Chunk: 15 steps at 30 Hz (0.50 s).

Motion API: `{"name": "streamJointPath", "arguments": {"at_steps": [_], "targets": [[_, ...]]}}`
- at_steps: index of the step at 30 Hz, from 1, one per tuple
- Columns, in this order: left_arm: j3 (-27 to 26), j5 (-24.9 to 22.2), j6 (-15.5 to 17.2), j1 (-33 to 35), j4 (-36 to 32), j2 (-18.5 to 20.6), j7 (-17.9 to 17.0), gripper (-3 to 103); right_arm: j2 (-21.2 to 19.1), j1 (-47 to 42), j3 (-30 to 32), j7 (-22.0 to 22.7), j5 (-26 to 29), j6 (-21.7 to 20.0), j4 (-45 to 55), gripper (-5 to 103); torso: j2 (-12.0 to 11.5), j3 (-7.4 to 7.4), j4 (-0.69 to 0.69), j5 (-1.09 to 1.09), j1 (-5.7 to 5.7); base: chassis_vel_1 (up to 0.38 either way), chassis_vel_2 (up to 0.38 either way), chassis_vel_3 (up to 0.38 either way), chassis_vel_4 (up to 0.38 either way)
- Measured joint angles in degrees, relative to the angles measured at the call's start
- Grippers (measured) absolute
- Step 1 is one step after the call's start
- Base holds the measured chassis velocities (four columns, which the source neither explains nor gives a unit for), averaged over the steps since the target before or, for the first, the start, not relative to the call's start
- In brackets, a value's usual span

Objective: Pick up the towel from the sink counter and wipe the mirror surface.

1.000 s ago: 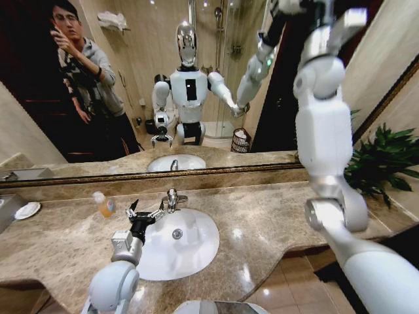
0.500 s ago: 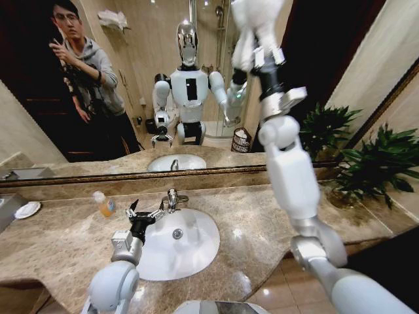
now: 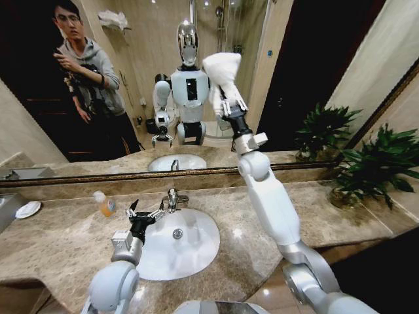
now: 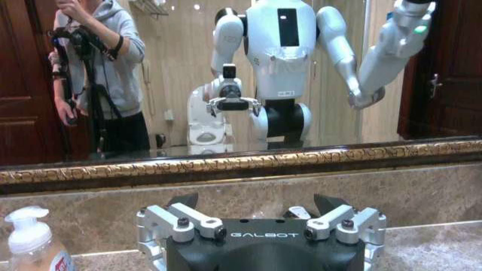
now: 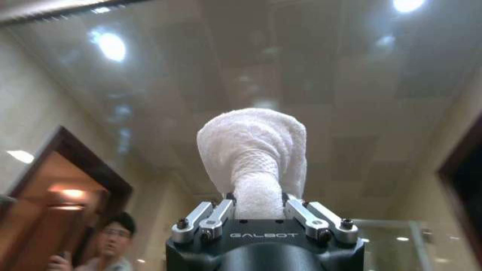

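Hovering low above the mottled brown-beige marble sink counter (image 3: 59, 242), beside the oval white basin (image 3: 190, 252), your left gripper (image 3: 145, 212) has its fingers spread and empty. Over to the right, your right gripper (image 3: 230, 106) pinches the small white fluffy terry towel (image 3: 221, 70), raised against the wide bronze-framed mirror surface (image 3: 308, 72).

place: hotel-style bathroom | shown by: marble sink counter (image 3: 275, 216) with oval basin (image 3: 180, 245), chrome faucet (image 3: 171, 198) | wide framed mirror surface (image 3: 314, 78) | soap bottle (image 3: 104, 204), soap dish (image 3: 27, 210) | glass shower reflected
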Motion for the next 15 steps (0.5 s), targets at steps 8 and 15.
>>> {"name": "streamJointPath", "arguments": {"at_steps": [8,15], "targets": [[0.00,0.00,0.00,0.00,0.00,0.01,0.00,100,-5.23,-4.14,10.28,0.66,3.61,0.70,1.75,22,0.00,0.00,-0.02,0.03,0.01,0.000,0.000,0.000,0.000],[0.00,0.00,0.00,0.01,0.00,0.00,0.00,100,-4.19,-13.50,13.98,1.25,3.85,-0.10,12.56,22,0.00,0.00,0.00,0.02,0.00,0.000,0.000,0.000,0.000]]}}
